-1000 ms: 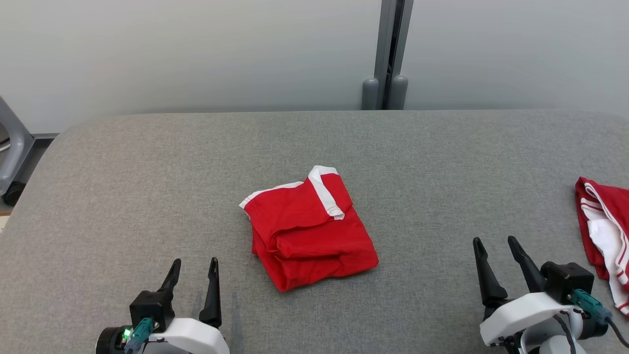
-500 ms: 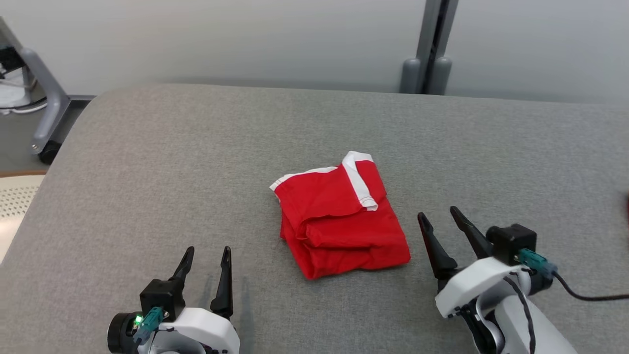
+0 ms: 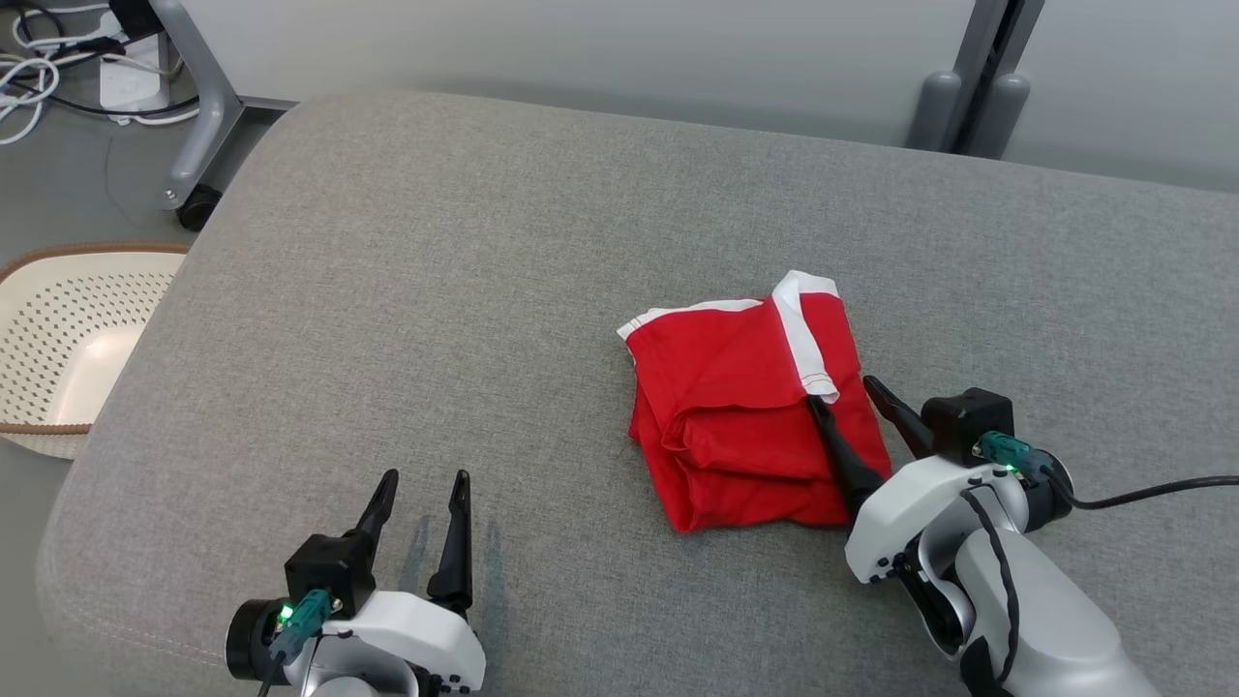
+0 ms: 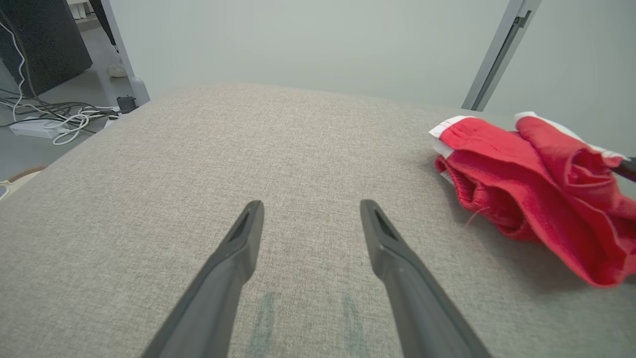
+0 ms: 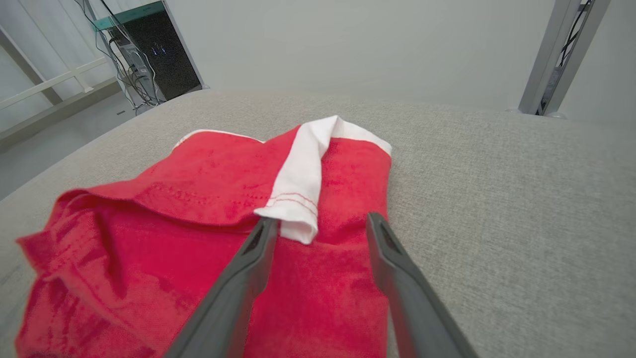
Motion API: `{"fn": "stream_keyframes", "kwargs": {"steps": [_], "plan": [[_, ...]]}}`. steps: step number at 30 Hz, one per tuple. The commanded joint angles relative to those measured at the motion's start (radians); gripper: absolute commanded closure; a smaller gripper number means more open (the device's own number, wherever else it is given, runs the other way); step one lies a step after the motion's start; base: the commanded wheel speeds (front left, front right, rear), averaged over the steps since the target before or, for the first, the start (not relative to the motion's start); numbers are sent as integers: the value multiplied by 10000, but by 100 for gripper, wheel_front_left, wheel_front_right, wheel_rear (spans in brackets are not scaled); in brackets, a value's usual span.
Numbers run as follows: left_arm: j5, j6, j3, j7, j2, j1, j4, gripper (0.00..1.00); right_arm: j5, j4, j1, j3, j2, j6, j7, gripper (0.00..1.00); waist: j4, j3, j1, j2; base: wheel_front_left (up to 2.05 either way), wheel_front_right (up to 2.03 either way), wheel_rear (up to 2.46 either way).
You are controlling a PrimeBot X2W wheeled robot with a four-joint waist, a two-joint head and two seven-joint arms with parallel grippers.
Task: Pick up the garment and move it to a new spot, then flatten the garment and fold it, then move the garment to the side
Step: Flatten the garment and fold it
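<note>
**Over the red garment's right edge, right fingers spread; left gripper idle**

Over the garment's right side, the right gripper (image 3: 840, 391) stands released, its two dark fingers parted and nothing pinched between them. In the right wrist view its left finger (image 5: 248, 263) runs across red cloth with the tip just beside the loose end of a white band (image 5: 303, 174), while the other finger lies along the garment's right edge. Whether either finger presses the cloth cannot be told. The left gripper (image 3: 426, 474) is released too, fingers apart over bare surface, well apart from the garment and nearer the robot.

The garment (image 3: 736, 407) lies folded into a rough, thick square right of the surface's middle. It is bright red knit cloth in several stacked layers, with rounded folds along its left and near sides. The white band crosses its far right corner, and a thinner white edge (image 3: 692, 310) runs along the far side. Lines of red stitching cross the band near its end.

The surface (image 3: 436, 242) is grey woven fabric with rounded corners, and faint dark streaks (image 4: 263, 318) mark it ahead of the left gripper.

Beyond stands a pale wall with a grey post (image 3: 978, 97). On the floor to the robot's left sit a cream perforated basket (image 3: 58, 339) with a brown rim, a wheeled stand leg (image 3: 194, 126) and loose cables (image 3: 48, 68).
</note>
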Motion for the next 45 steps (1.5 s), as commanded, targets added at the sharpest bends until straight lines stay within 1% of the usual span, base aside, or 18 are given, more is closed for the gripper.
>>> {"fn": "stream_keyframes", "kwargs": {"steps": [1, 2, 3, 4, 5, 6, 7, 11, 14, 17, 25, 26, 27, 28, 32, 36, 40, 45], "plan": [[-42, 36, -16, -43, 46, -169, -30, 0, -45, 85, -128, -20, -63, 0, -39, 12, 52, 74, 0, -1, 0, 0, 0], [-64, 39, -22, -43, 46, -168, -42, 0, -65, 128, -163, -21, -63, 0, -39, 16, 55, 97, 0, -1, 0, 0, 0], [-82, 43, -31, -43, 44, -171, -59, 0, -55, 127, -196, -48, -65, 0, -39, 18, 54, 122, 0, -1, 0, 0, 0], [-95, 45, -34, -43, 46, -187, -74, 0, -110, 119, -251, -71, -63, 0, -40, 24, 49, 150, 0, -1, 0, 0, 0], [-109, 47, -37, -43, 46, -209, -84, 0, -150, 123, -266, -81, -63, 0, -40, 45, 42, 174, 0, -1, 0, 0, 0], [-135, 47, -47, -43, 46, -232, -97, 0, -163, 117, -265, -82, -63, 0, -40, 60, 36, 196, 0, -1, 0, 0, 0], [-164, 44, -59, -43, 46, -253, -104, 0, -177, 46, -305, -104, -63, 0, -40, 100, 32, 220, 0, -1, 0, 0, 0], [-212, 37, -112, -43, 47, -326, -145, 0, -404, -371, -448, -239, -60, 0, -40, 100, 29, 277, 0, -1, 0, 0, 0], [-303, -3, -251, -43, 46, -397, -152, 0, -505, -1029, -741, 78, -52, 0, -40, 100, 142, 341, 0, -1, 0, 0, 0], [-353, -30, -358, -43, 51, -479, -137, 0, -529, -1129, -964, 390, -52, 0, -40, 100, 299, 359, 0, -1, 0, 0, 0], [-658, 26, -944, -43, 47, -592, -56, 0, -668, -124, -2201, 1590, -61, 0, -40, 100, 1409, 369, 0, -1, 0, 0, 0], [-694, 36, -1021, -43, 46, -599, -27, 0, -598, 111, -2309, 1688, -63, 0, -40, 89, 1558, 363, 0, -1, 0, 0, 0], [-717, 30, -1080, -43, 44, -609, -6, 0, -586, 288, -2448, 1812, -57, 0, -40, 55, 1691, 360, 0, -1, 0, 0, 0], [-712, 35, -1119, -43, 46, -626, -4, 0, -483, 355, -2589, 1875, -49, 0, -42, 2, 1798, 359, 0, -1, 0, 0, 0], [-808, 133, -1221, -43, 41, -584, -15, 0, -57, 240, -2836, 2117, -61, 0, -40, 0, 1977, 312, 0, -1, 0, 0, 0], [-775, 208, -1148, -43, 40, -537, -69, 0, 150, 6, -2733, 2022, -90, -1, -40, 0, 1746, 209, 0, -1, 0, 0, 0], [-616, 243, -977, -43, 46, -552, -129, 0, -248, -207, -2322, 988, -73, -1, -40, 0, 1230, 121, 0, -1, 0, 0, 0], [-383, 228, -664, -43, 46, -564, -119, 0, -1196, -868, -1353, -924, -131, -1, -41, 0, 459, -9, 0, -1, 0, 0, 0]]}}
